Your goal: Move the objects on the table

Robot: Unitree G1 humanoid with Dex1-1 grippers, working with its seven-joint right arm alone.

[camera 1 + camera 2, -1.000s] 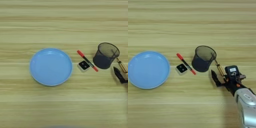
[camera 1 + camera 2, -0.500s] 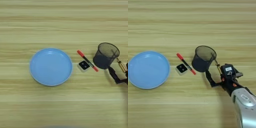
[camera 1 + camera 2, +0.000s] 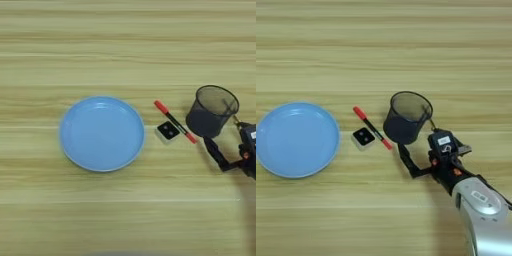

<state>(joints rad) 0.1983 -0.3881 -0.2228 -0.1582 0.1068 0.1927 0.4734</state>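
Observation:
A black wire-mesh pen cup stands upright on the wood table. Left of it lies a slim marker pen with a dark shaft and red ends, slanted. A small white block with a black face sits right against the marker pen's near side. My right gripper comes in from the lower right and is open. One black finger reaches to the cup's near foot. A screwdriver shows only as a thin piece by the cup's right rim. Nothing is held.
A round blue plate lies empty on the left, about two fingers' width from the block. The silver forearm fills the lower right corner.
The gripper has moved left towards the cup, and its near finger now reaches the cup's foot. Cup, marker pen, block and plate have stayed put.

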